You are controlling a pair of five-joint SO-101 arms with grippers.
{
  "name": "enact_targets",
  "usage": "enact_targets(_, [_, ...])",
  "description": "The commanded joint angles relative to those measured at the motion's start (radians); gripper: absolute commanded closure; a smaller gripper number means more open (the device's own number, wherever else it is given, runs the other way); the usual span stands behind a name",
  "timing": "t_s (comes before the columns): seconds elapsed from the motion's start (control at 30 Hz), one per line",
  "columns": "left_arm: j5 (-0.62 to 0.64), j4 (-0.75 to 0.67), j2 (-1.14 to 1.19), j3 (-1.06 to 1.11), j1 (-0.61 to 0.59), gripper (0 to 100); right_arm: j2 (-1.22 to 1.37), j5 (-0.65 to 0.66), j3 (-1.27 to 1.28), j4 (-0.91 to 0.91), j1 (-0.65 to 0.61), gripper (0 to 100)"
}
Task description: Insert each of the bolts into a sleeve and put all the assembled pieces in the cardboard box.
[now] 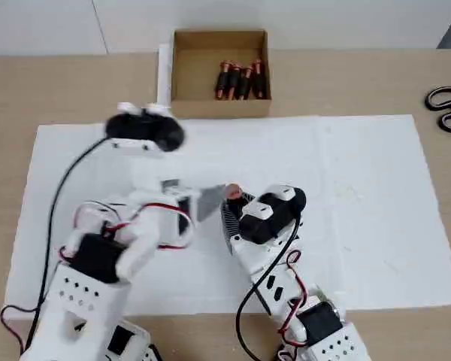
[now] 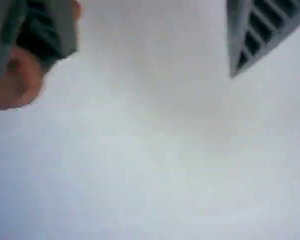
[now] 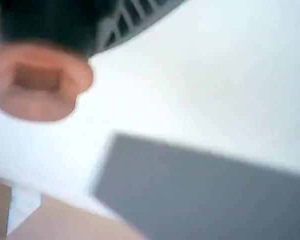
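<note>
My right gripper [image 1: 231, 203] hovers over the middle of the white sheet [image 1: 361, 210], shut on a black piece with an orange end [image 1: 233, 192]. In the right wrist view the orange end [image 3: 40, 82] faces the camera and shows a recessed hole, under the gripper [image 3: 65, 35]. My left gripper [image 1: 208, 201] is right beside it, open, with one grey finger [image 3: 205, 190] reaching toward the piece. In the left wrist view its ribbed fingers [image 2: 262, 35] stand wide apart, and the piece [image 2: 12, 82] is at one side. The cardboard box [image 1: 184, 75] at the back holds several assembled pieces [image 1: 240, 80].
Scissors [image 1: 447, 107] lie at the table's far right edge. A white upright strip [image 1: 164, 75] stands against the box's left wall. Black and red cables trail from both arm bases near the front. The right half of the sheet lies bare.
</note>
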Motion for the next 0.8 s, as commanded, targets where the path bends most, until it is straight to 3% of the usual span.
enact_targets(0.0, [-0.058, 0.044, -0.015, -0.042, -0.089, 73, -0.008, -0.005, 0.008, -0.001, 0.022, 99.5])
enact_targets(0.23, [-0.089, 0.104, -0.014, -0.041, -0.129, 73, -0.004, 0.002, -0.106, 0.001, 0.182, 99.5])
enact_targets(0.37, [-0.087, 0.101, -0.014, -0.044, -0.129, 73, 0.101, 0.081, -0.282, -0.004, 0.208, 99.5])
enact_targets(0.53, [-0.087, 0.101, -0.014, -0.042, -0.129, 73, 0.473, 0.103, -0.598, -0.024, 0.209, 99.5])
enact_targets(0.77, [-0.086, 0.068, -0.015, -0.047, -0.132, 73, 1.104, 0.101, -1.073, -0.26, 0.211, 99.5])
